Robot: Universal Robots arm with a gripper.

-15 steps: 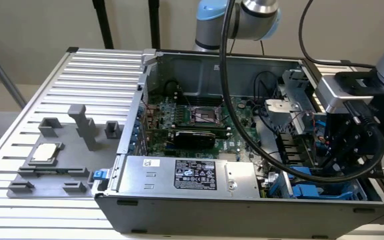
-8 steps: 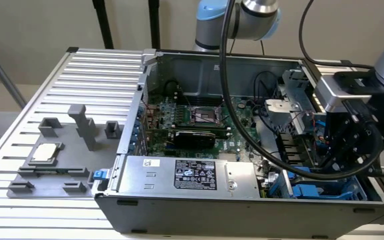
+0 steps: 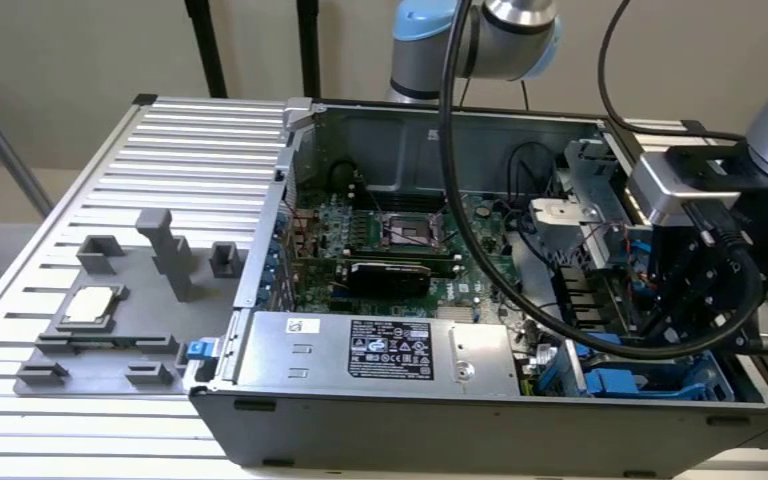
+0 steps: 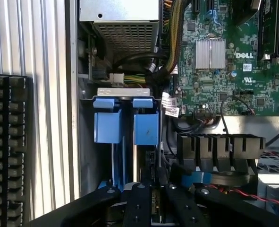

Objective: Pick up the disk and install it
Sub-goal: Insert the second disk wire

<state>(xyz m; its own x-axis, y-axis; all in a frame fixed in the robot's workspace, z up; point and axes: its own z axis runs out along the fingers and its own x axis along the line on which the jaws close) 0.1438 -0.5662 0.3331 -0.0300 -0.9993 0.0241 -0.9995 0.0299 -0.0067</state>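
Observation:
The disk stands on edge in the drive bay at the case's front corner, on the exterior view's right; its bright blue carrier end shows, and its thin edge runs back between my fingers. A second blue carrier sits in the slot beside it. My gripper is directly over the bay with its black fingers drawn close on the disk's edge. In the exterior view, my gripper hangs inside the open case above the blue bay, partly hidden by black cables.
The grey power-supply box lies along the case's front wall beside the bay. The motherboard fills the case floor. A grey fixture with a small silver chip sits on the slatted table. A black keyboard lies outside the case.

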